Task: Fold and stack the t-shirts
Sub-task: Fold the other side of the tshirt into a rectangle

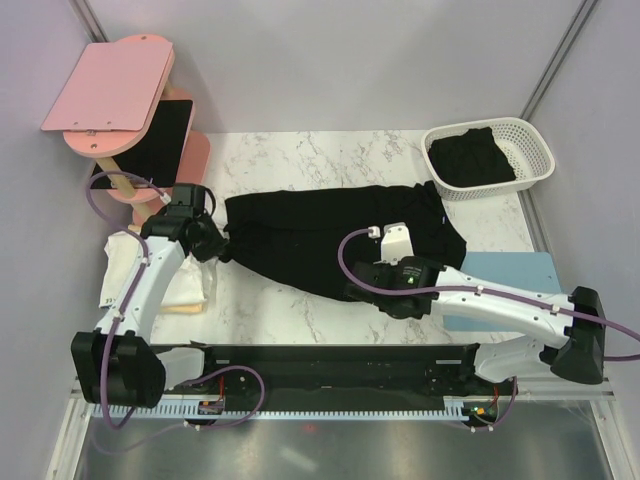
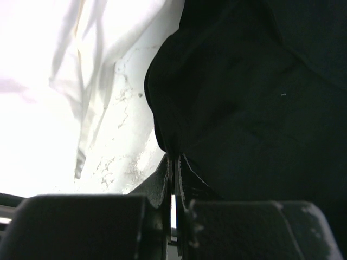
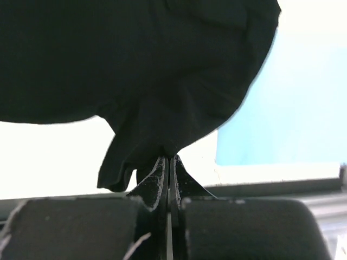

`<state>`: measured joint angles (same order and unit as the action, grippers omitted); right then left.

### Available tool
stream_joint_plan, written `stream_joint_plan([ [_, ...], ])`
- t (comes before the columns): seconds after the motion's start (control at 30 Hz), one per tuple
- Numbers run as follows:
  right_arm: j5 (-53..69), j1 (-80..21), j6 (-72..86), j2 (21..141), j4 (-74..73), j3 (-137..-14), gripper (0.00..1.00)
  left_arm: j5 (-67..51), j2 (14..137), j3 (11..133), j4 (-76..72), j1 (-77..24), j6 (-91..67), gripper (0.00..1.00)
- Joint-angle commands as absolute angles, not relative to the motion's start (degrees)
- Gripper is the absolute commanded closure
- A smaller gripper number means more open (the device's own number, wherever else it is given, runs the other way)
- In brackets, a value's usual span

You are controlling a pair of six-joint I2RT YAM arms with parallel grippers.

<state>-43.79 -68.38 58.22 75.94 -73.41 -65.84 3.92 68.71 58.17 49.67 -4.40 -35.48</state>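
**Black t-shirt point(image 1: 340, 235) pinched at two edges**

It lies spread at centre frame. The left gripper point(image 2: 174, 161) is clamped on its left edge, the right gripper point(image 3: 168, 160) on its lower edge. Bare marble table point(image 1: 290, 315) shows below. At upper right, a white basket point(image 1: 478, 125) holds a second black t-shirt point(image 1: 470, 160).

I see a soft, matt black cloth t-shirt point(image 1: 330, 235) on the smooth white marble-patterned bench point(image 1: 300, 152). At two o'clock is a white latticed plastic basket point(image 1: 537, 150). At ten o'clock, a glossy black flat rectangle point(image 1: 168, 133) lies on matt pink boards point(image 1: 105, 85).
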Motion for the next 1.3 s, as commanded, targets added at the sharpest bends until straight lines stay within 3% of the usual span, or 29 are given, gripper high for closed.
stream_joint_plan([
  [0.0, -45.62, -65.92, 46.86, 74.53, -58.75, -65.04, 1.0, 5.36, 71.09, 62.22, 49.4, -3.34, -32.26, 0.98],
  [0.2, -43.69, -61.97, 37.54, 80.77, -47.05, -65.66, 1.0, 5.8, 74.17, 65.12, 48.78, -2.38, -30.77, 0.98],
  [0.53, -34.56, -42.65, 22.25, 83.58, -33.32, -65.39, 1.0, 4.13, 81.82, 68.81, 48.08, -0.09, -28.48, 0.98],
  [0.77, -27.95, -37.0, 17.23, 86.75, -28.92, -64.87, 1.0, 1.93, 82.27, 68.03, 48.16, 1.49, -27.25, 0.98],
  [1.27, -21.45, -37.53, 20.57, 63.29, -37.25, -56.69, 1.0, -5.53, 65.67, 57.05, 51.24, 1.49, -28.74, 0.98],
])
